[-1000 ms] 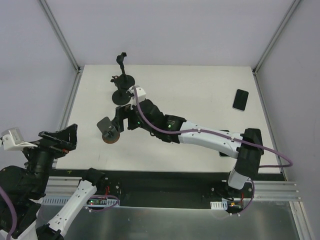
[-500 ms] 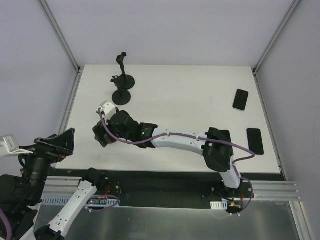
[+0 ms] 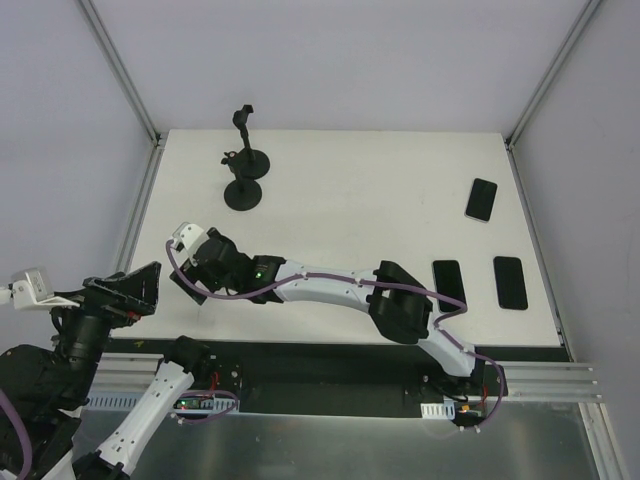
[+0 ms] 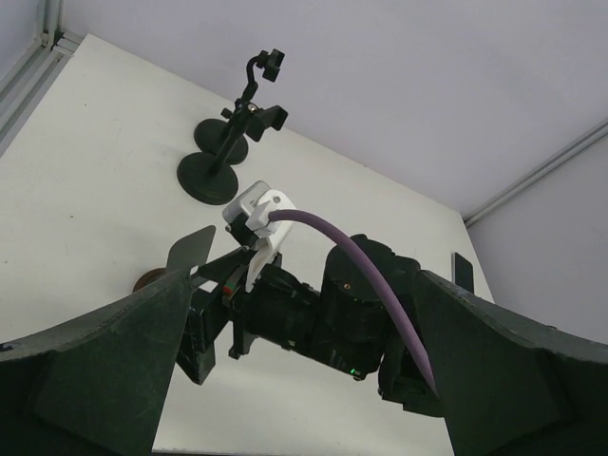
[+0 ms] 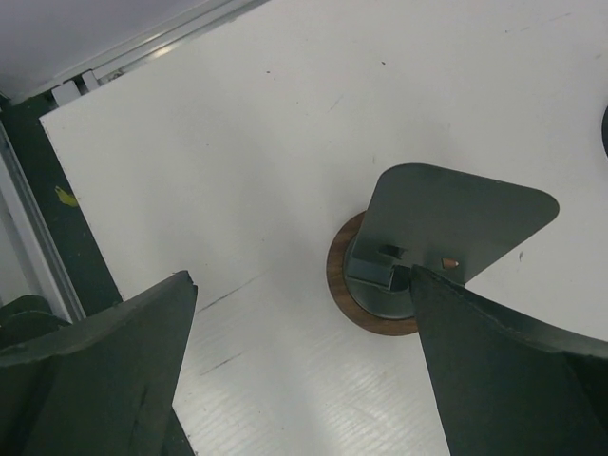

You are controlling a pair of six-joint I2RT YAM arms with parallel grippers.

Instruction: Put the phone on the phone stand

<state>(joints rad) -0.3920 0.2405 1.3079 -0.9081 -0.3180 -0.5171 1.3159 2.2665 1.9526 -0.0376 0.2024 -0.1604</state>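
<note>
The phone stand [image 5: 446,228] is a grey metal plate on a round wooden base, standing upright on the white table. My right gripper [image 5: 304,380] is open and empty, and its right finger [image 5: 513,370] is beside the stand's base. In the top view the right gripper [image 3: 192,272] covers the stand at the table's near left. Three black phones lie flat at the right: one far [image 3: 481,199], two nearer [image 3: 447,280] [image 3: 510,282]. My left gripper [image 3: 120,290] is open and empty off the table's left edge. The left wrist view shows the stand [image 4: 195,252].
Two black clamp stands on round bases [image 3: 245,180] stand at the far left. The right arm [image 3: 330,285] stretches low across the near half of the table. A metal frame rail [image 3: 140,210] borders the table's left edge.
My right arm has swung left and nearer, from beside the black clamp stands to over the phone stand. A third phone at the near right has come into view. The left gripper shifted slightly.
</note>
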